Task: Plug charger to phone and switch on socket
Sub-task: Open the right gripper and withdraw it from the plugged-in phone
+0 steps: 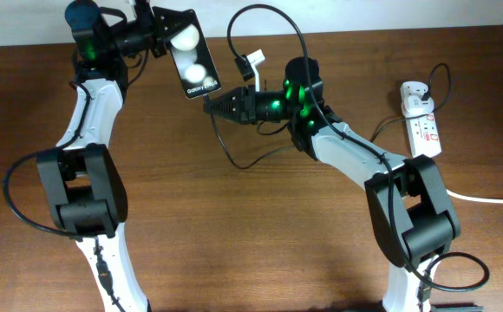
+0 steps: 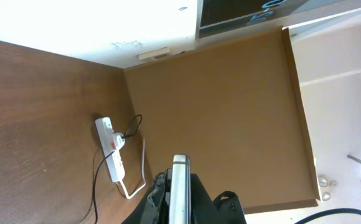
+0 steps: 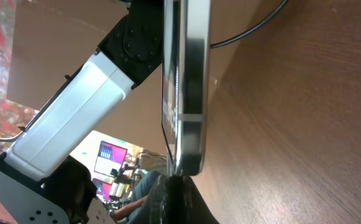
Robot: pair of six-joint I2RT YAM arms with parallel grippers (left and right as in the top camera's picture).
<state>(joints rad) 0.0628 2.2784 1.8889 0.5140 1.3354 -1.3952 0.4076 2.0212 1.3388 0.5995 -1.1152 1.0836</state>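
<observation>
At the far left of the worktop (image 1: 234, 251), the left claw (image 1: 168, 39) holds the phone (image 1: 192, 59) up off the wood, its fingers clamped on the phone's far end. The glossy screen faces up and mirrors two round white lights. The end with the small white lettering points toward the near right. In the left wrist view the phone shows edge-on, a thin silver strip standing between the dark fingers.

Just right of that lettered end, the right claw (image 1: 211, 107) points left, its fingers drawn together on the plug end of the charger (image 1: 231, 163). The tip is right at the phone's lower edge. The right wrist view shows the dark fingertips meeting the phone's end, but the plug itself is hidden, so I cannot tell whether it is seated. The thin black cable drops from the claw and loops across the wood below the right arm.

At the far right lies the socket (image 1: 423, 126), flat on the worktop and well apart from both claws, with a white adapter (image 1: 414, 93) sitting in its far end.
</observation>
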